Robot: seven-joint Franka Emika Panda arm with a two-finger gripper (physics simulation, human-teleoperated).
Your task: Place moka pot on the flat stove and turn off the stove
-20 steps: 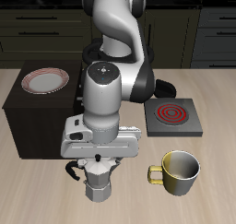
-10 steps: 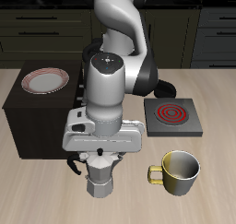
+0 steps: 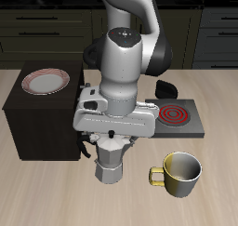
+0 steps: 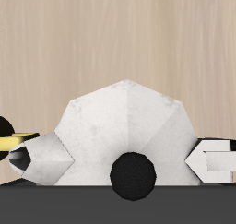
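Near the table's front edge, the moka pot (image 3: 110, 158) was seen directly under the gripper (image 3: 111, 141), with its lower faceted body showing below the gripper's housing. From the exterior view it could not be told whether the pot's base touched the wooden table (image 3: 56, 188) or was lifted from it. The pot's upper part was visible there below the gripper.

By the wrist view, the silver faceted top of the moka pot (image 4: 123, 126) was shown between the two fingers (image 4: 214, 159), with the black lid knob (image 4: 134, 173) in the middle. One fingertip was placed against each side of the pot, so the gripper (image 4: 123, 160) was closed around the moka pot and was pinching it.

The flat stove (image 3: 177, 119) was lying farther back, at about 2 o'clock from the pot, well apart from it. The red rings of its burner (image 3: 173, 112) were visible, and nothing was standing on them. The knob of the stove could not be made out clearly.

A yellowish-green mug (image 3: 178, 172) was standing just beside the pot, at 3 o'clock from it, with its handle turned toward the pot. A dark cabinet (image 3: 42, 118) was placed at about 10 o'clock from the pot, and a plate (image 3: 46, 81) with a red rim was resting on top of it.
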